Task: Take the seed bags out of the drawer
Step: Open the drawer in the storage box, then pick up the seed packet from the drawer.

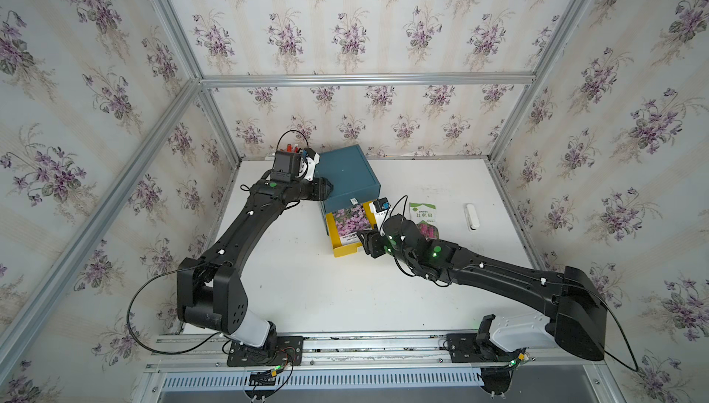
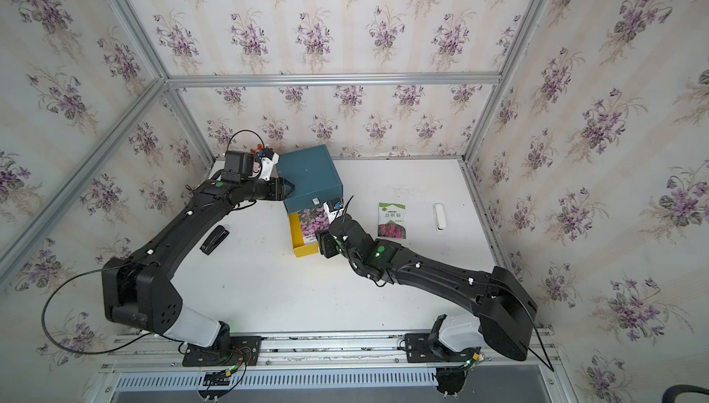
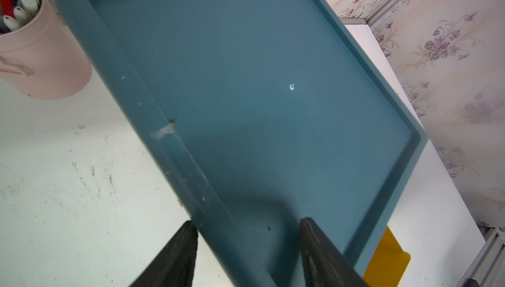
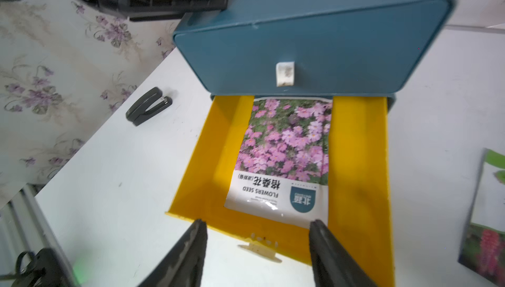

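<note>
seed bag (image 1: 422, 213) partly hidden behind right arm (image 1: 407, 233)

In both top views, walls (image 1: 345, 17) papered in pale stripes with purple flower sprigs fill the top and sides of the frame, silver bars (image 1: 364, 79) run along their corners, and a scuffed white table (image 1: 307, 293) lies evenly lit at lower centre above a slotted grey strip (image 1: 322, 382).
</note>
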Action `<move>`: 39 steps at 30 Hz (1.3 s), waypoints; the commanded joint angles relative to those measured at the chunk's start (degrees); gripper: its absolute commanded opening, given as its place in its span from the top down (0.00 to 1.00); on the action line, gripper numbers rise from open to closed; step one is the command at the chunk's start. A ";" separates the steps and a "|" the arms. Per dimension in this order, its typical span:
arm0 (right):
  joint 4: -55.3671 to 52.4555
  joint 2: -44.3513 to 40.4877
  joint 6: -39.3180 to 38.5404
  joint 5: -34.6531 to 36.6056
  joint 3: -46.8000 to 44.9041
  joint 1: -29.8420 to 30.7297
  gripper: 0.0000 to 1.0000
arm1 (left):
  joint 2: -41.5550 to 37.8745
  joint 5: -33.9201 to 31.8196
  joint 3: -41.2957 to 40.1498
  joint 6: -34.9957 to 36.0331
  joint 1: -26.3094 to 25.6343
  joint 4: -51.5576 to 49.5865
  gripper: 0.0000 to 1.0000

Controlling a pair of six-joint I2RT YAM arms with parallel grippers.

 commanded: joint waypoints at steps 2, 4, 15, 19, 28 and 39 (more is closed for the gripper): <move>-6.19 3.51 -0.10 -5.38 6.00 -1.27 0.33 | 0.55 -2.18 -1.05 2.32 -0.17 -12.37 0.38; -9.80 6.37 -0.03 -6.71 10.75 -2.91 0.32 | 0.55 -2.18 -1.10 2.47 -0.18 -12.57 0.38; -28.31 20.73 -1.91 -18.15 29.66 -11.49 0.27 | 1.44 0.55 -0.62 2.50 -0.18 -12.22 0.38; -29.11 22.52 -1.02 -18.75 29.48 -11.53 0.29 | 1.19 0.54 -0.62 2.58 -0.13 -12.19 0.38; -26.91 24.48 2.02 -10.68 27.18 -11.58 0.31 | 1.35 0.90 -0.61 3.00 -0.18 -12.37 0.38; -28.29 29.29 4.60 -6.61 28.05 -11.59 0.28 | 1.93 0.79 -0.22 3.86 -0.18 -12.99 0.38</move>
